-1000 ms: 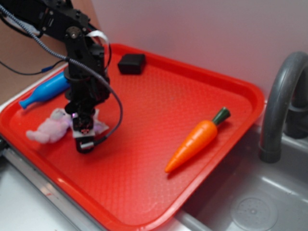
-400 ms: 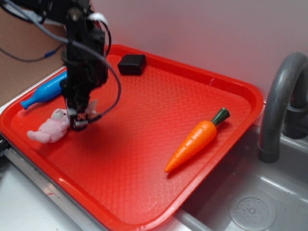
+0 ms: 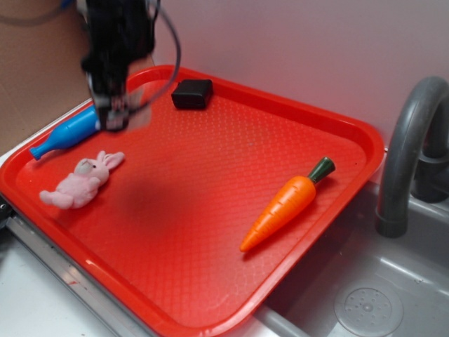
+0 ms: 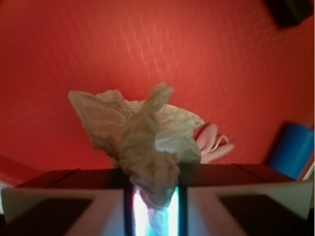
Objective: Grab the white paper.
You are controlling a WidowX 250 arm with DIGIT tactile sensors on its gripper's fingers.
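Crumpled white paper [image 4: 142, 142] sits pinched between the gripper [image 4: 153, 194] fingers, jaws drawn narrow around its lower end, and the wad fans out above them. From the exterior view the gripper [image 3: 112, 116] hangs in the air over the red tray [image 3: 231, 232], blurred, near the tray's far left corner. Below it, the pink plush bunny [image 3: 81, 182] lies on the tray, well clear of the gripper. Blue bottle [image 3: 66, 133] rests just behind the bunny by the rim. Black block [image 3: 192, 93] sits at the back edge. Orange carrot [image 3: 287, 203] lies far to the right, near the grey faucet [image 3: 410, 151].
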